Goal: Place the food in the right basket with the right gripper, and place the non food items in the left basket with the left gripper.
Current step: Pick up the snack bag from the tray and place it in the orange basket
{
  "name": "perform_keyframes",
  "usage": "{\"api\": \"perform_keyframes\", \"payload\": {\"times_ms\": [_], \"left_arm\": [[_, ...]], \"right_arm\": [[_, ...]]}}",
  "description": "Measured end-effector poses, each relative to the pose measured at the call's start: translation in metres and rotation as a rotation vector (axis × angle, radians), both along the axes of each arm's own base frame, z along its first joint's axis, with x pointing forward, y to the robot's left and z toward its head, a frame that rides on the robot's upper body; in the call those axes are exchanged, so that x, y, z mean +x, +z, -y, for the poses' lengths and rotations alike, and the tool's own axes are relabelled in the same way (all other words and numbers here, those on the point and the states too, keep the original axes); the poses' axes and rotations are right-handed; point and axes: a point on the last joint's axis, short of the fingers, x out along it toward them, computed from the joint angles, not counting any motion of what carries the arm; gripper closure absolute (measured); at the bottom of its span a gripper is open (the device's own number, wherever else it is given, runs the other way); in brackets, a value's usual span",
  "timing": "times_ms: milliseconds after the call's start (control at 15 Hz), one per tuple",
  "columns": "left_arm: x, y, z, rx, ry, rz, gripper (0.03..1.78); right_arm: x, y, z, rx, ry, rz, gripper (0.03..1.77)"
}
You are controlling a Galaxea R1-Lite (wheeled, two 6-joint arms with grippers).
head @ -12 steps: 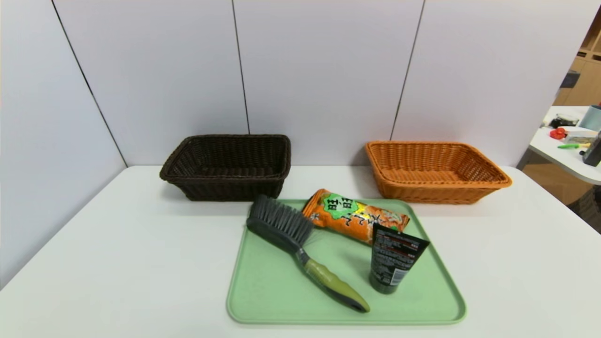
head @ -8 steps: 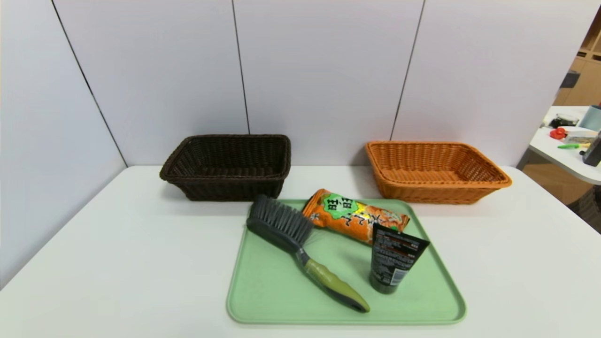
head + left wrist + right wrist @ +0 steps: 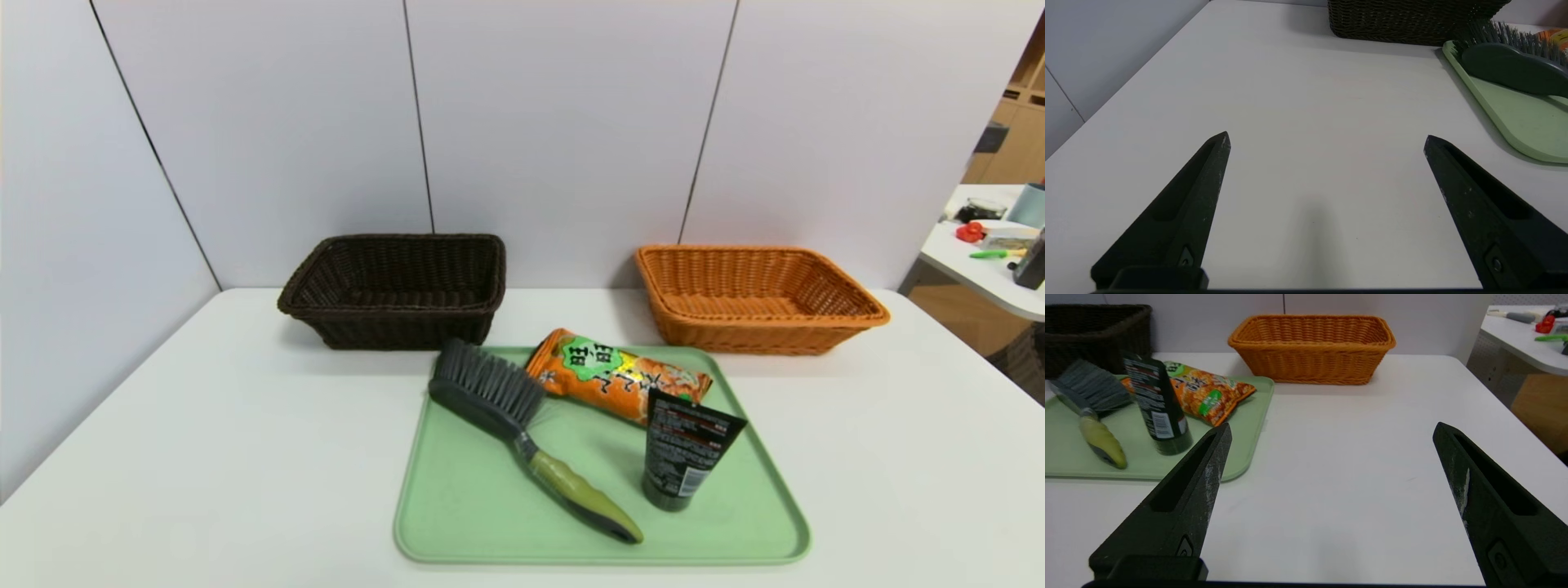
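An orange snack bag [image 3: 616,377], the food, lies at the back of a light green tray [image 3: 473,506]. A black squeeze tube [image 3: 684,457] stands cap-down in front of the bag. A grey-bristled brush [image 3: 522,429] with an olive-green handle lies slantwise beside it. The dark brown left basket [image 3: 397,287] and the orange-tan right basket [image 3: 755,298] sit at the back by the wall. My left gripper [image 3: 1327,136] hovers open over bare table left of the tray. My right gripper [image 3: 1331,428] hovers open over bare table right of the tray. Neither arm shows in the head view.
A white table [image 3: 204,457] carries everything, with grey wall panels [image 3: 555,122] behind and to the left. Off the right edge stands another table [image 3: 992,261] with small items. The snack bag [image 3: 1208,394], tube [image 3: 1157,404] and brush [image 3: 1090,404] also show in the right wrist view.
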Motion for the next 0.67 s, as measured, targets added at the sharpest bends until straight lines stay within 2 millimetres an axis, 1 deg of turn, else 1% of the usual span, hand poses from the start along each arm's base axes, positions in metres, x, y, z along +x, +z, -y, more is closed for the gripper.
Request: {"api": "perform_keyframes", "payload": {"times_ms": [67, 200, 333, 400, 533, 667], "left_arm": [[0.0, 0.002, 0.0, 0.001, 0.0, 0.015, 0.12], [-0.004, 0.016, 0.0, 0.006, -0.01, 0.071, 0.12], [-0.014, 0.042, 0.0, 0.01, -0.018, 0.113, 0.12], [-0.018, 0.058, 0.0, 0.01, -0.019, 0.123, 0.12], [-0.023, 0.099, 0.0, 0.011, -0.02, 0.138, 0.12], [-0.016, 0.146, 0.0, 0.013, -0.018, 0.143, 0.12]], "right_arm": [[-0.007, 0.017, 0.0, -0.004, 0.015, 0.015, 0.1], [-0.018, 0.056, -0.001, -0.013, 0.025, 0.073, 0.1], [-0.024, 0.102, -0.001, -0.02, 0.025, 0.128, 0.1], [-0.023, 0.121, -0.001, -0.022, 0.023, 0.139, 0.1], [-0.012, 0.151, -0.001, -0.036, 0.019, 0.126, 0.1], [0.002, 0.175, -0.001, -0.054, 0.016, 0.093, 0.1]]}}
